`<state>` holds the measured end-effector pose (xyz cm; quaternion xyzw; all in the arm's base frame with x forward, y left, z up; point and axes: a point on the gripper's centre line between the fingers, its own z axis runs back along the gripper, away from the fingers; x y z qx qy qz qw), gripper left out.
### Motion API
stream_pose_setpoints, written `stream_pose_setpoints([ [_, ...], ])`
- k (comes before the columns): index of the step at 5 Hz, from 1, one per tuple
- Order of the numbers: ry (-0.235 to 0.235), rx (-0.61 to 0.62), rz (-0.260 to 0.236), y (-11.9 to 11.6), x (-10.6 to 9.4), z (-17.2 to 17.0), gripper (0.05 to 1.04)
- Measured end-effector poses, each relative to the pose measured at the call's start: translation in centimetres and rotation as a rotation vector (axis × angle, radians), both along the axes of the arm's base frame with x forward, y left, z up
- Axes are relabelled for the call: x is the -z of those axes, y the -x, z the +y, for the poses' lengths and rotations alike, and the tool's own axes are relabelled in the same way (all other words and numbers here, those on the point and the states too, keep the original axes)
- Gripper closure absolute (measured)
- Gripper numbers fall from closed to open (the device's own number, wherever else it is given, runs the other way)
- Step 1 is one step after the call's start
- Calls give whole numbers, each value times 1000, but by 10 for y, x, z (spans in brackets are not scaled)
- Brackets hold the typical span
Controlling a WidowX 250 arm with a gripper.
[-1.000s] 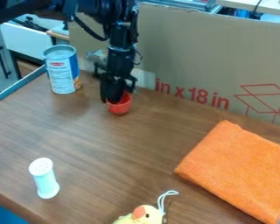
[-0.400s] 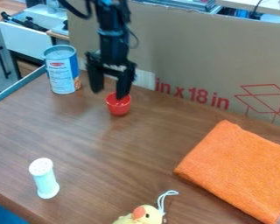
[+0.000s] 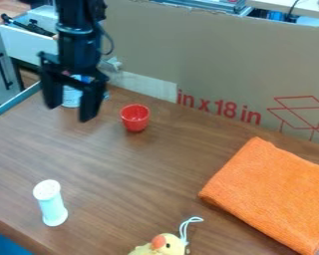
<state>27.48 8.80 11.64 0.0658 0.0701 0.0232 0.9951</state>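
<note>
The black gripper (image 3: 70, 108) hangs at the upper left of the camera view, its two fingers spread wide with nothing held between them. Behind it stands the blue and white can (image 3: 72, 97), mostly hidden by the gripper. To the gripper's right, a small red cup (image 3: 135, 118) stands upright on the wooden table (image 3: 135, 174), apart from the fingers.
A white bottle (image 3: 51, 204) stands at the lower left. A yellow toy chick (image 3: 159, 245) with a white loop lies at the bottom edge. A folded orange cloth (image 3: 272, 194) lies at the right. A cardboard panel (image 3: 229, 64) rises along the back.
The gripper was down at the red cup, then rose from it with its fingers apart and moved left, in front of the can. The cup stands where it was.
</note>
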Motion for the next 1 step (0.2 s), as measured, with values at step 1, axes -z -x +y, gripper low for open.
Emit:
stream_pose_setpoints([
  [1,44,39,31,43,-12,-14,76],
])
